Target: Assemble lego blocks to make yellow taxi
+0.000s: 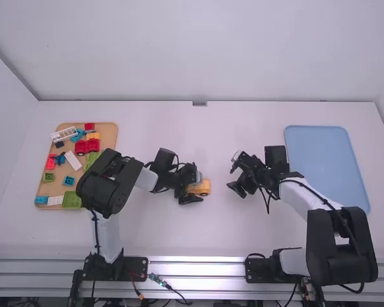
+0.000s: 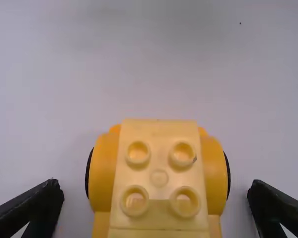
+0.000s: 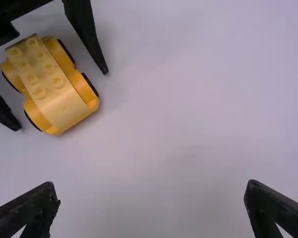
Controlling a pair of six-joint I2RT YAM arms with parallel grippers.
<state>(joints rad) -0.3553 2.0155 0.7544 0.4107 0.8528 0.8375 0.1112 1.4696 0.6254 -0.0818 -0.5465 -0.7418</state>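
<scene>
Near the middle of the table, the yellow car base (image 1: 205, 187) stands on its wheels, its pale studded top upward. My left gripper (image 1: 193, 190) is over one end of it. In the left wrist view the car (image 2: 159, 173) lies between the spread fingers of the left gripper (image 2: 156, 193), apart from both. My right gripper (image 1: 235, 180) stands to the right of the car, over bare table; in the right wrist view the right gripper (image 3: 151, 193) is open with nothing between its fingers, and the car (image 3: 52, 84) shows between the left gripper's fingers.
An orange-brown tray (image 1: 45, 191) at the left holds several coloured pieces, including a yellow block (image 1: 93, 135), red blocks (image 1: 87, 147), a green block (image 1: 72, 199) and a white ladder (image 1: 64, 134). A blue tray (image 1: 326, 160) lies at the right, beside the right arm.
</scene>
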